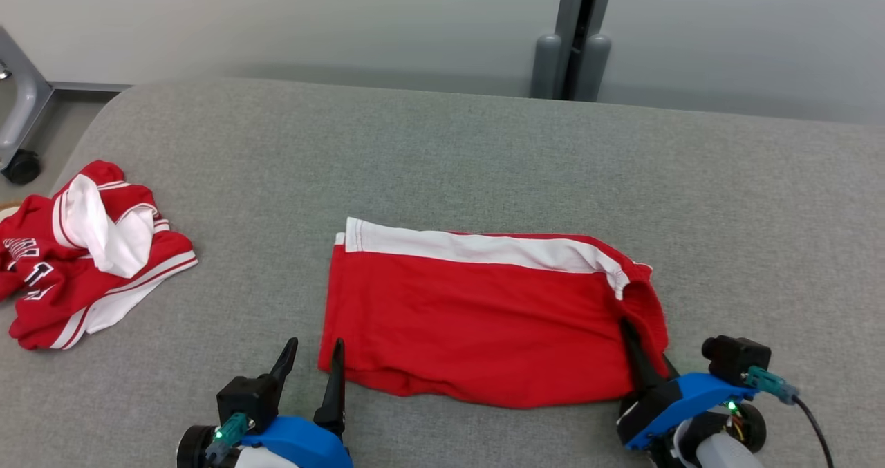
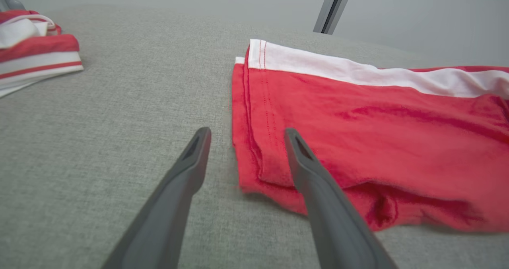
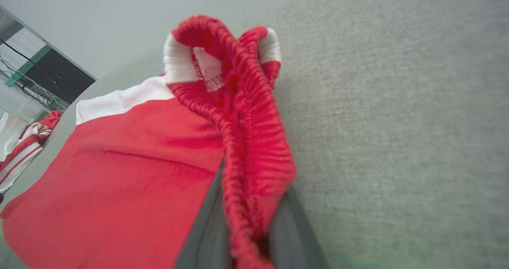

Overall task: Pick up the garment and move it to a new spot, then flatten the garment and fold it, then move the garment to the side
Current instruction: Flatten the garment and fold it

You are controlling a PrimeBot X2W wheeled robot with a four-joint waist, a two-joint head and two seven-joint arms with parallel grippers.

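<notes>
The garment [image 1: 484, 309] is a pair of red shorts with a white side stripe, lying folded and fairly flat on the grey padded table [image 1: 442, 150]. My left gripper [image 1: 315, 347] stands open at the garment's near left corner. In the left wrist view one finger is over the hem [image 2: 262, 149] and the other over bare table. My right gripper [image 1: 632, 337] is shut on the gathered elastic waistband [image 3: 246, 142] at the garment's right end, and the fabric bunches up between its fingers [image 3: 204, 229].
A second red and white garment [image 1: 76, 254] lies crumpled at the table's left edge. Behind the table stand a grey post [image 1: 574, 39] and a pale wall. A wheeled frame [image 1: 21, 129] is off the far left corner.
</notes>
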